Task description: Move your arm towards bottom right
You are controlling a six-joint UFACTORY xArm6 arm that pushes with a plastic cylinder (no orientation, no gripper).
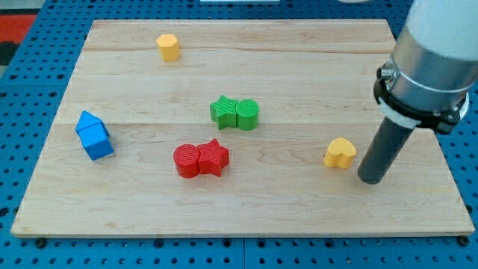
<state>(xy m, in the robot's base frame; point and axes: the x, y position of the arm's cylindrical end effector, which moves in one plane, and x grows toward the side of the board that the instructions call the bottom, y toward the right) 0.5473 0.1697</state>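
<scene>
My tip [371, 179] rests on the wooden board [299, 209] near the view's right edge, low down. It stands just right of a yellow heart block [340, 152], a small gap apart. A green star [222, 111] and a green cylinder [247, 114] touch each other at the board's middle. A red cylinder [187, 161] and a red star [213, 157] touch each other below them. Two blue blocks sit together at the view's left: a triangular one [89, 123] above a cube [98, 142]. A yellow hexagon [168, 46] sits near the top left.
The board lies on a blue pegboard table [30, 112]. The arm's grey and white body [433, 60] fills the view's upper right and hides part of the board's right edge.
</scene>
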